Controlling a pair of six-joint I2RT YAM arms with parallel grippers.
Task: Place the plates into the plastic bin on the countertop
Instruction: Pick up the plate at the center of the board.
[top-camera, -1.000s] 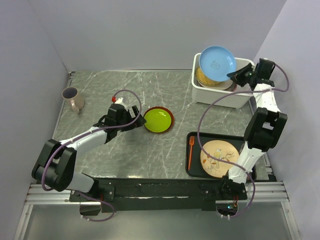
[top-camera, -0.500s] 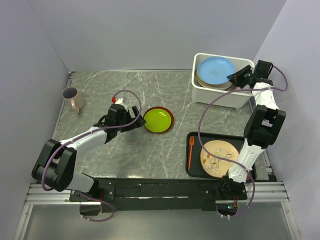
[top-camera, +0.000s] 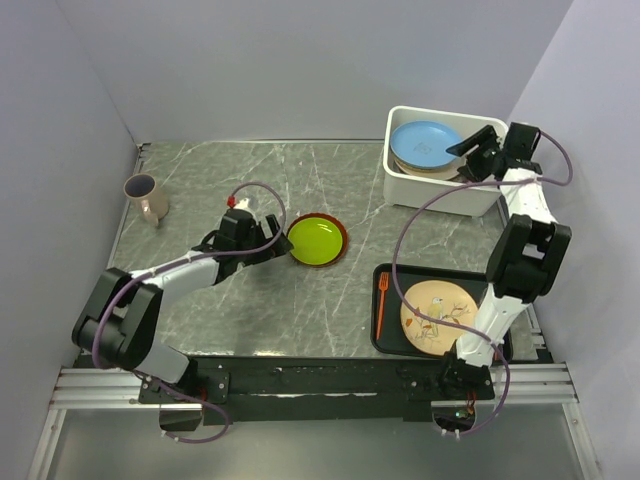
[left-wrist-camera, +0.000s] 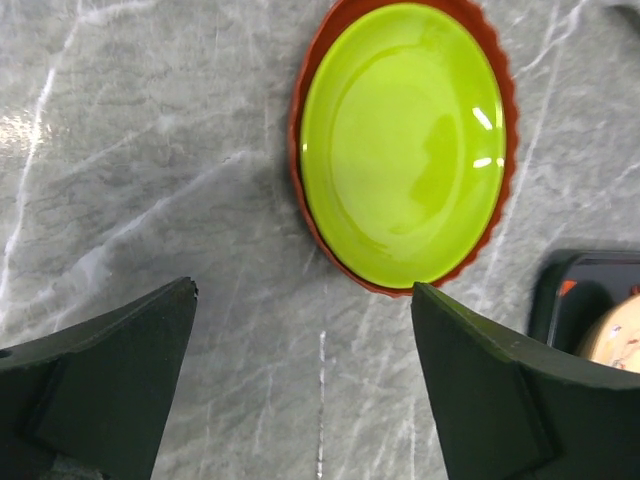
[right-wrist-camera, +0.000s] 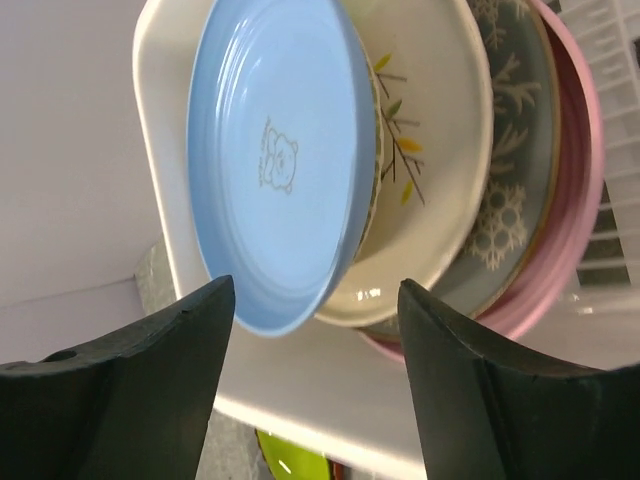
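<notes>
The white plastic bin (top-camera: 440, 197) stands at the back right of the countertop (top-camera: 250, 290). A blue plate (top-camera: 424, 143) lies tilted on top of the stack inside it. My right gripper (top-camera: 462, 160) hovers open at the bin's right side. In the right wrist view the blue plate (right-wrist-camera: 275, 160) rests on a cream plate (right-wrist-camera: 430, 190), a grey one (right-wrist-camera: 505, 200) and a pink one (right-wrist-camera: 575, 200), free of my open gripper (right-wrist-camera: 315, 285). A yellow-green plate (top-camera: 314, 240) sits in a red-orange plate (top-camera: 343, 240) mid-counter. My left gripper (top-camera: 279, 240) is open just left of them, not touching.
A black tray (top-camera: 390, 340) at the front right holds a cream patterned plate (top-camera: 436, 315) and an orange fork (top-camera: 381, 303). A brown cup (top-camera: 146, 197) stands at the far left. Grey walls close in the left, back and right sides.
My right gripper opened and let go of the blue plate, which tipped from nearly upright down onto the stack in the bin. The left arm barely shifted.
</notes>
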